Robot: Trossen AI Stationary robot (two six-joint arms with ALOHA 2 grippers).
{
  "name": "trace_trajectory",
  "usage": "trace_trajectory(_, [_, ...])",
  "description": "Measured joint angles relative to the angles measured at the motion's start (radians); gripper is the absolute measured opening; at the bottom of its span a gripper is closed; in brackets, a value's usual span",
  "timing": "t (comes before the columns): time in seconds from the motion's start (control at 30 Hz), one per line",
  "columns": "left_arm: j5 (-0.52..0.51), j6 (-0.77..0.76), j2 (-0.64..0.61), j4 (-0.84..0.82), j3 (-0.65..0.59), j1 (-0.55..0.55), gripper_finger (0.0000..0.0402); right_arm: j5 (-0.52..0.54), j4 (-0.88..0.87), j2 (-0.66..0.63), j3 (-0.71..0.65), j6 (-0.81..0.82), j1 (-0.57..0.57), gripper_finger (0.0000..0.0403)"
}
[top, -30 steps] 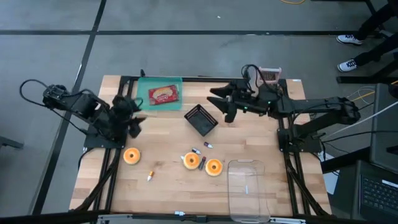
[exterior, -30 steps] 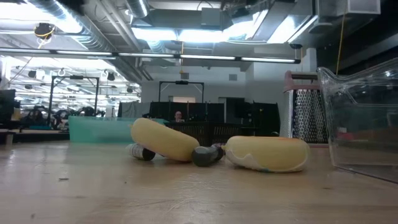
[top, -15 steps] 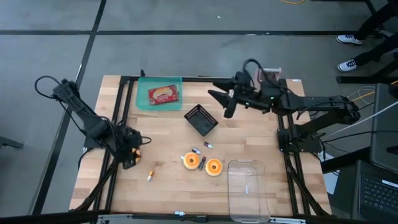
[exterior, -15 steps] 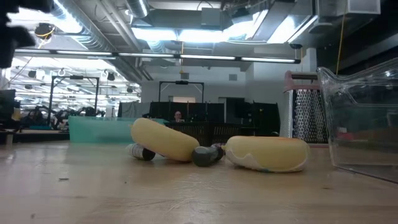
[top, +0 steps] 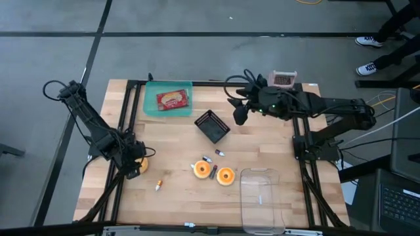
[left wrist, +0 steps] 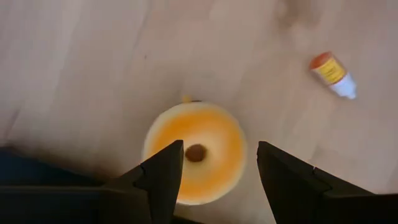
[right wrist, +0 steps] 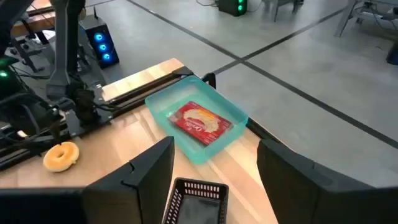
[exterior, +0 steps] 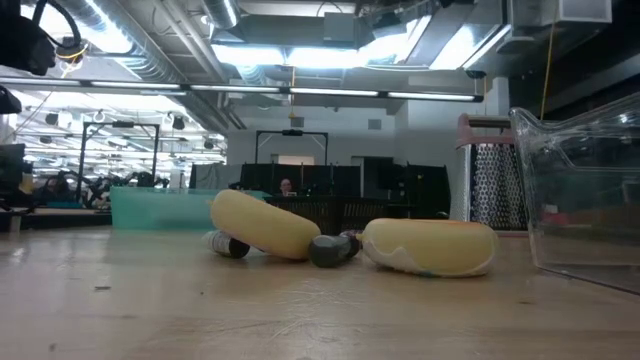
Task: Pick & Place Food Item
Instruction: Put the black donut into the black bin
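An orange-glazed donut [left wrist: 194, 152] lies flat on the wooden table near its left edge. My left gripper [left wrist: 217, 162] points down over it, open. One finger stands over the donut's side and the other just off its opposite rim. In the high view the gripper [top: 134, 164] covers most of that donut [top: 141, 161]. My right gripper [top: 239, 110] hangs open, high over the table's far middle, with nothing in it. Two more donuts [top: 202, 169] [top: 225, 176] lie near the table's middle.
A green tray [top: 149, 105] holding a red packet [top: 172, 99] sits at the far left. A black basket [top: 212, 126] stands mid-table and a clear container [top: 262, 196] at the near right. A small bottle [top: 158, 186] and other small items [top: 218, 153] lie loose.
My left gripper has come down and toward the table's near edge, tipping from slanted to nearly straight down, and now stands over the left donut. My right gripper has stayed over the far middle while its wrist turned. The donuts have kept their places.
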Motion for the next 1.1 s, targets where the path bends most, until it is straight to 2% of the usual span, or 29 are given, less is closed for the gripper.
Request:
trace_trajectory(0.17, [0.036, 0.036, 0.022, 0.005, 0.0, 0.0, 0.02, -0.016, 0.013, 0.021, 0.013, -0.001, -0.004, 0.0228])
trace_trajectory(0.4, [0.05, 0.007, 0.076, 0.006, 0.0, 0.005, 0.02, -0.017, 0.029, 0.026, 0.013, 0.027, 0.005, 0.0228])
trace_trajectory(0.47, [0.063, -0.021, 0.069, 0.063, 0.0, 0.01, 0.02, -0.016, 0.035, 0.026, 0.013, 0.028, 0.006, 0.0228])
trace_trajectory(0.53, [0.036, -0.029, 0.048, 0.173, 0.003, 0.008, 0.02, -0.017, 0.034, 0.026, 0.013, 0.027, 0.006, 0.0228])
trace_trajectory(0.6, [0.022, -0.044, 0.034, 0.215, 0.007, 0.005, 0.02, -0.02, 0.037, 0.026, 0.013, 0.028, 0.006, 0.0228])
trace_trajectory(0.7, [0.08, -0.092, 0.057, 0.121, 0.002, 0.008, 0.02, -0.04, 0.038, 0.026, 0.013, 0.028, 0.006, 0.0228])
trace_trajectory(0.8, [0.135, -0.132, 0.067, 0.106, 0.004, 0.007, 0.02, -0.043, 0.041, 0.026, 0.013, 0.027, 0.006, 0.0228])
trace_trajectory(1.1, [0.159, -0.214, 0.159, 0.131, 0.004, 0.007, 0.02, -0.047, 0.042, 0.026, 0.013, 0.027, 0.006, 0.0228])
